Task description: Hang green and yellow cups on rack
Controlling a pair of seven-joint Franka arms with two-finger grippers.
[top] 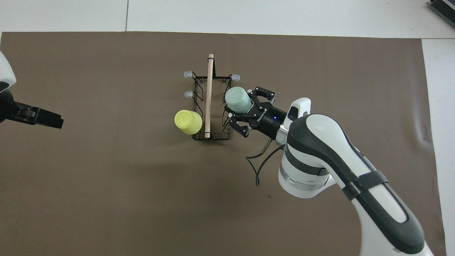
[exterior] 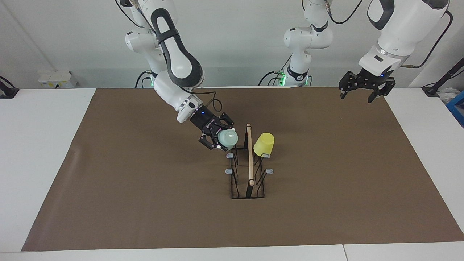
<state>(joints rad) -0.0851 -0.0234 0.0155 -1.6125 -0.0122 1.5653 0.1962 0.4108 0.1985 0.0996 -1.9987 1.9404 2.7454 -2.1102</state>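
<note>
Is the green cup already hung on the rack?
No, the green cup is in the right gripper, held in the air beside the rack; only the yellow cup hangs there.

We see a brightly and evenly lit scene, the light coming from above. Shadows are soft: a broad, faint one lies on the mat (top: 106,199) nearer the robots than the rack (top: 210,106), and the rack casts only a thin, pale one. The white right arm (top: 320,142) shows mild sheen but no harsh glare. The yellow cup (exterior: 264,144) keeps its colour without blowing out. Both views are in focus, with no motion blur; the table edges run nearly straight.
</note>
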